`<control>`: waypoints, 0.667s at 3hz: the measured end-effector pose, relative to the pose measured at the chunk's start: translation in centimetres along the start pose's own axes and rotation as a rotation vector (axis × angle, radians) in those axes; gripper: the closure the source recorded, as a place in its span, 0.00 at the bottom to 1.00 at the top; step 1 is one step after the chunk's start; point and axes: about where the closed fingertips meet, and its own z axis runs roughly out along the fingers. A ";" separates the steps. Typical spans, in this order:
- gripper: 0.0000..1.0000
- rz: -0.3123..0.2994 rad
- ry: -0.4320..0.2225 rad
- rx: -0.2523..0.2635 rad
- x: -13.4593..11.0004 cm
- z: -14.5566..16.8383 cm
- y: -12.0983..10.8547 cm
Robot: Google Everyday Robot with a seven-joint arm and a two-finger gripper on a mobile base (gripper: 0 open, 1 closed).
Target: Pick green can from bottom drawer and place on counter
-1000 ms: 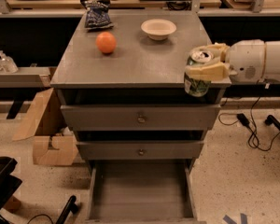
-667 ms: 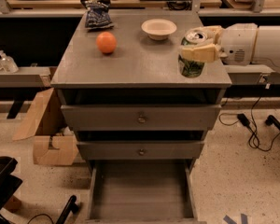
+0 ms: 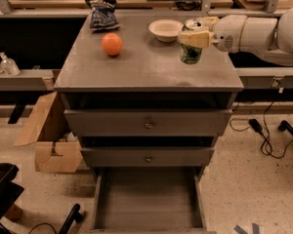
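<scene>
The green can (image 3: 190, 53) is clamped near its rim by the gripper (image 3: 194, 37) and held roughly upright just above the counter (image 3: 136, 69) beneath it, presumably so it can be set down flat.

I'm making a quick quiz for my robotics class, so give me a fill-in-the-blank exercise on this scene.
1. The hand grips a ____ can above the counter.
2. The ball on the counter is ____.
3. The ____ drawer stands open.

Missing words: green; orange; bottom.
</scene>
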 end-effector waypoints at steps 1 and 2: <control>1.00 0.043 0.016 0.021 2.1 2.3 -3.2; 0.97 0.075 0.066 0.051 5.4 3.6 -5.7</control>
